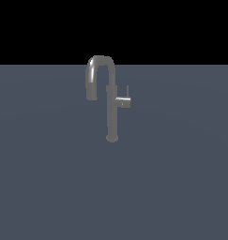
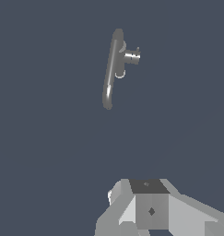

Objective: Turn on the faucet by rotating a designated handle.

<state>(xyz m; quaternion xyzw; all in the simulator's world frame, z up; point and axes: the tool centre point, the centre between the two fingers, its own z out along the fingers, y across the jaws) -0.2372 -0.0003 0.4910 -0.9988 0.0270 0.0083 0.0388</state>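
- Your gripper (image 2: 152,216) shows only in the wrist view, and only as its grey housing at the edge of the picture; the fingertips are cut off, so you cannot tell whether the jaws are parted or closed. Nothing is seen held in it.
- The arm does not appear in the exterior view at all, so judge your approach from the wrist view alone.
- The faucet (image 1: 111,112) lies well apart from the gripper, out ahead of the camera across bare surface. No contact has been made.
- In the exterior view the faucet stands upright on its small round base, its hooked spout (image 1: 93,77) curling over toward the exterior view's left.
- The handle (image 1: 123,101) juts sideways from the column toward the exterior view's right, on the side opposite the spout. Its long axis is roughly level; a thin lever (image 1: 127,91) rises from near its outer end.
- In the wrist view the same stub points away from the column, with the spout seen along its length.
- Judgement: the coming move depends on reaching the handle's side of the column, not the spout's side.
- Obstructions: nothing else stands on the grey floor (image 1: 181,187). The column and spout themselves are the only things you could strike by mistake.
- Task status: not yet begun; the handle is untouched.
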